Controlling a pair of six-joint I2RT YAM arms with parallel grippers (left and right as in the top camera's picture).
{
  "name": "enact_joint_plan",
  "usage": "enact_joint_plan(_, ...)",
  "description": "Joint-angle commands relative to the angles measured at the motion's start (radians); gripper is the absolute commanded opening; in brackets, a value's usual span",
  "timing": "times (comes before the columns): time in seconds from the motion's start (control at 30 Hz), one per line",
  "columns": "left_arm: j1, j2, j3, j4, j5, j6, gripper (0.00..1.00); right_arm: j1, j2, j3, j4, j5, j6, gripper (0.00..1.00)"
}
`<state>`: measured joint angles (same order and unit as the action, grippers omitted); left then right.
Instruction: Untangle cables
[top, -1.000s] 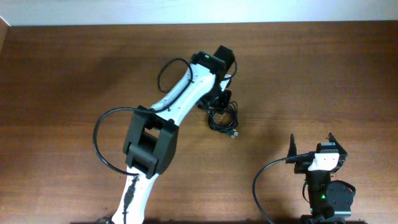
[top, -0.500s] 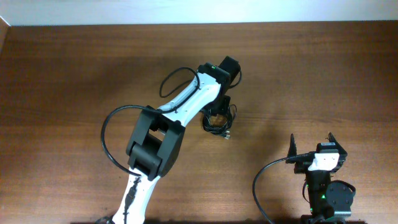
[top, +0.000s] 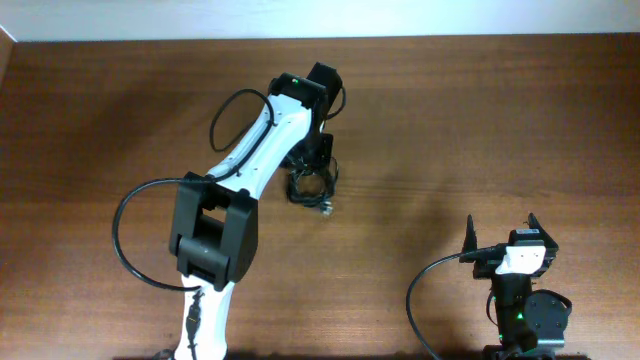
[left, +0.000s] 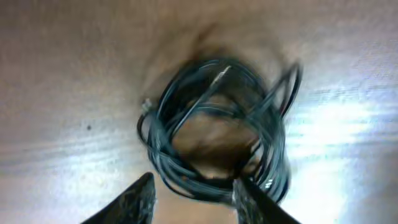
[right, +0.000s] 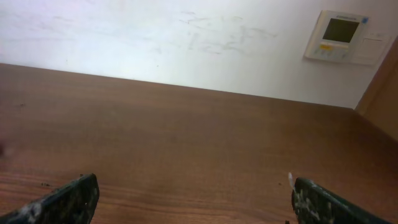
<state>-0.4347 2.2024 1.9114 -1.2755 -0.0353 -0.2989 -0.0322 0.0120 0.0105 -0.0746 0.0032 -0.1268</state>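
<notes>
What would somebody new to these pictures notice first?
The long white left arm draws the eye first, stretching across the brown table toward its far middle. Right at the tips of the open left gripper lies a small knotted ring of thin black cables. The right gripper, open wide, sits idle at the near right corner.

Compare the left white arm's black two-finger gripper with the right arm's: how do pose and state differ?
The left gripper hangs over the knotted thin black cables, far out on the brown wooden table; the right gripper sits by the near edge, away from them. The left jaws stand narrower, strands between them; the right jaws spread wide around nothing. Both are open.
</notes>
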Motion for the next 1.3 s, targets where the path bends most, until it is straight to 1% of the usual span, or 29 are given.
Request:
enact_joint_plan(0.0, 0.056, -0.029, 0.034, -0.059, 0.043, -0.001, 0.38, -0.007, -0.005, -0.005, -0.005, 0.009, 0.012, 0.98)
enact_joint_plan(0.03, 0.095, -0.031, 0.049, -0.104, 0.074, -0.001, 0.32, -0.007, -0.005, -0.005, -0.005, 0.009, 0.012, 0.98)
enact_joint_plan(0.1, 0.166, -0.037, 0.060, -0.152, 0.091, -0.004, 0.29, -0.007, -0.005, -0.005, -0.004, 0.008, 0.013, 0.98)
enact_joint_plan(0.13, 0.218, -0.041, 0.060, -0.158, 0.132, 0.000, 0.27, -0.006, -0.005, -0.005, -0.005, -0.006, 0.013, 0.98)
enact_joint_plan(0.17, 0.277, -0.043, 0.060, -0.159, 0.222, 0.026, 0.27, -0.006, -0.005, -0.005, 0.001, -0.070, 0.013, 0.98)
enact_joint_plan(0.2, 0.330, -0.043, 0.060, -0.158, 0.377, 0.103, 0.27, -0.006, -0.005, -0.005, 0.006, -0.129, 0.013, 0.98)
enact_joint_plan(0.3, 0.404, -0.043, 0.060, -0.190, 0.691, 0.263, 0.27, -0.007, -0.005, -0.005, 0.053, -0.249, 0.013, 0.98)
enact_joint_plan(0.33, 0.426, -0.043, 0.060, -0.219, 0.808, 0.350, 0.28, -0.007, -0.005, -0.005, 0.050, -0.293, 0.013, 0.98)
enact_joint_plan(0.37, 0.439, -0.043, 0.060, -0.239, 0.849, 0.393, 0.28, -0.007, -0.005, -0.005, 0.039, -0.333, 0.013, 0.98)
enact_joint_plan(0.43, 0.451, -0.043, 0.060, -0.283, 0.847, 0.447, 0.30, -0.007, -0.005, -0.005, 0.025, -0.358, 0.013, 0.98)
enact_joint_plan(0.5, 0.451, -0.043, 0.060, -0.307, 0.832, 0.463, 0.30, -0.007, -0.005, -0.005, 0.030, -0.359, 0.013, 0.98)
enact_joint_plan(0.53, 0.451, -0.043, 0.060, -0.320, 0.824, 0.470, 0.30, -0.006, -0.005, -0.005, 0.034, -0.371, 0.050, 0.98)
enact_joint_plan(0.57, 0.451, -0.043, 0.060, -0.344, 0.824, 0.501, 0.27, -0.007, -0.005, -0.005, 0.061, -0.388, 0.145, 0.98)
enact_joint_plan(0.6, 0.452, -0.050, 0.060, -0.367, 0.824, 0.533, 0.20, -0.007, -0.005, -0.005, 0.098, -0.390, 0.203, 0.98)
enact_joint_plan(0.67, 0.455, -0.085, 0.060, -0.380, 0.826, 0.536, 0.16, -0.007, -0.005, 0.015, 0.172, -0.389, 0.338, 0.98)
enact_joint_plan(0.7, 0.455, -0.110, 0.060, -0.381, 0.825, 0.536, 0.15, -0.007, -0.005, 0.035, 0.186, -0.388, 0.384, 0.99)
enact_joint_plan(0.73, 0.455, -0.139, 0.060, -0.379, 0.825, 0.536, 0.15, -0.008, -0.005, 0.066, 0.188, -0.381, 0.420, 0.99)
enact_joint_plan(0.77, 0.457, -0.188, 0.060, -0.365, 0.824, 0.536, 0.09, -0.008, -0.005, 0.103, 0.183, -0.373, 0.436, 0.98)
enact_joint_plan(0.83, 0.457, -0.290, 0.060, -0.315, 0.819, 0.500, 0.04, -0.008, 0.007, 0.185, 0.165, -0.373, 0.459, 0.99)
enact_joint_plan(0.87, 0.457, -0.330, 0.060, -0.285, 0.789, 0.458, 0.00, -0.008, 0.022, 0.229, 0.140, -0.374, 0.471, 0.99)
enact_joint_plan(0.93, 0.457, -0.417, 0.060, -0.223, 0.660, 0.348, 0.00, -0.008, 0.088, 0.349, 0.043, -0.398, 0.476, 0.98)
enact_joint_plan(0.97, 0.457, -0.441, 0.060, -0.216, 0.630, 0.327, 0.00, -0.008, 0.124, 0.399, -0.006, -0.412, 0.473, 0.98)
enact_joint_plan(1.0, 0.457, -0.477, 0.060, -0.217, 0.585, 0.312, 0.00, -0.008, 0.220, 0.514, -0.116, -0.474, 0.418, 0.98)
enact_joint_plan(1.07, 0.457, -0.487, 0.060, -0.234, 0.537, 0.309, 0.00, -0.008, 0.337, 0.644, -0.229, -0.538, 0.366, 0.98)
enact_joint_plan(1.17, 0.456, -0.487, 0.020, -0.255, 0.528, 0.309, 0.00, -0.008, 0.575, 0.893, -0.353, -0.698, 0.363, 0.98)
enact_joint_plan(1.2, 0.456, -0.487, 0.006, -0.254, 0.528, 0.309, 0.00, -0.008, 0.620, 0.936, -0.378, -0.735, 0.363, 0.99)
enact_joint_plan(1.27, 0.456, -0.486, -0.041, -0.242, 0.528, 0.309, 0.00, -0.008, 0.750, 1.039, -0.484, -0.823, 0.363, 0.99)
